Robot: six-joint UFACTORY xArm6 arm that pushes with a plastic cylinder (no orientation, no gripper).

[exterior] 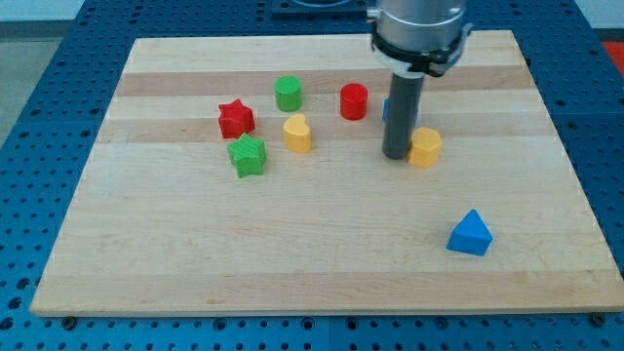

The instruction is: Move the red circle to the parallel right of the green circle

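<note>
The red circle (354, 101) stands on the wooden board (292, 253) near the view's top centre. The green circle (288, 94) stands to its left, a short gap apart, at about the same height in the view. My tip (396, 155) rests on the board below and to the right of the red circle, apart from it. The tip touches or nearly touches a yellow block (425, 147) on its right. The rod hides most of a blue block (387, 108) behind it.
A red star (235, 119), a green star (248, 155) and a yellow heart-like block (297, 134) lie left of centre. A blue triangle (471, 234) lies at the lower right. The board sits on a blue perforated table (39, 58).
</note>
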